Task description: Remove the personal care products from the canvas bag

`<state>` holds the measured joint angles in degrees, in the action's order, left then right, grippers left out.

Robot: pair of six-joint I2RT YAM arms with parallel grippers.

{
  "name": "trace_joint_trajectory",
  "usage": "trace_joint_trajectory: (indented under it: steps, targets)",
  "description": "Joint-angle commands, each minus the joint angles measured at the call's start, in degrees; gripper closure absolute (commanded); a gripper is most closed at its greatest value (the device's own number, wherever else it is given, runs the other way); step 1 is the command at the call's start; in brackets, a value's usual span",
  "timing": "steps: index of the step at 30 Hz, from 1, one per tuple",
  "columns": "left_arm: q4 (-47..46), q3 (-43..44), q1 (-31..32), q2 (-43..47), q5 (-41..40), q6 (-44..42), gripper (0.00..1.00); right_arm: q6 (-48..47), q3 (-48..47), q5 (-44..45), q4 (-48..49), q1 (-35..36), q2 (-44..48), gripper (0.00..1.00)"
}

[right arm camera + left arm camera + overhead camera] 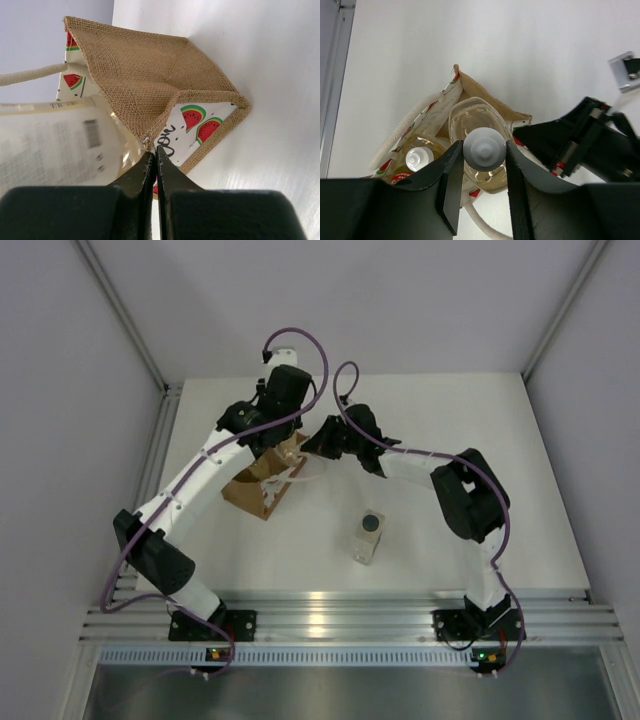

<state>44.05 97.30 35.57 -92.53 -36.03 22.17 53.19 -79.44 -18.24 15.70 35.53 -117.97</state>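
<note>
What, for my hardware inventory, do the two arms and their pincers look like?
Both the left arm and right arm have white tubular links joined by bulky black joints, with a purple cable looping along each. The left pincer and right pincer each have two matte black, wedge-shaped fingers.

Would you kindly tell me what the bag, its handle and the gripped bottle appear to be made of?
Bag: coarse woven jute or burlap, matte, its open weave visible. Handle: off-white rope, probably cotton. Bottle: clear glossy plastic, likely, with highlights and yellowish liquid showing through; its cap looks like smooth white plastic.
</note>
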Motion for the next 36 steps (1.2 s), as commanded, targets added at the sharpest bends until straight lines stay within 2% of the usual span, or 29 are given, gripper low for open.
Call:
trace_joint_trajectory:
  steps: [1,5,11,14,18,22,27,28,31,36]
  targets:
    - [-7.58,8.68,1.95,6.83,0.08,-4.67,1.0,-0.45,-1.77,2.42,-3.66,0.33,-0.77,0.99]
    - [-5.65,13.43,3.45,7.98,-0.62,-6.09,1.0,-0.45,-1.86,2.42,-3.66,0.33,-0.77,0.99]
    - [-2.93,15.82,9.59,11.92,-2.99,-8.02,1.0,-0.54,-2.65,2.51,-4.01,0.33,-1.03,0.99]
    - [-0.55,14.95,12.23,14.91,2.08,-8.02,1.0,-0.63,-2.91,2.51,-4.1,0.33,-0.94,0.99]
    - [-0.02,8.29,13.91,20.18,10.71,-6.27,1.0,-0.98,-3.27,2.51,-4.63,0.24,-0.94,0.99]
    - [-0.28,1.08,16.54,23.09,11.6,-4.68,1.0,-1.25,-3.27,2.51,-4.8,0.24,-0.86,0.99]
    - [-2.47,-8.24,19.88,24.24,7.66,-0.47,1.0,-1.16,-3.09,2.42,-4.81,0.33,-1.12,0.99]
    - [-3.61,-12.44,21.45,25.2,7.03,0.93,1.0,-1.24,-3.0,2.42,-4.81,0.33,-1.03,0.99]
    - [-8.44,-18.53,23.83,26.87,2.64,3.57,1.0,-1.51,-3.18,2.51,-4.98,0.33,-0.94,0.99]
    - [-19.85,-33.56,26.39,29.16,-1.39,10.15,1.0,-1.68,-3.44,2.42,-5.25,0.33,-1.12,0.99]
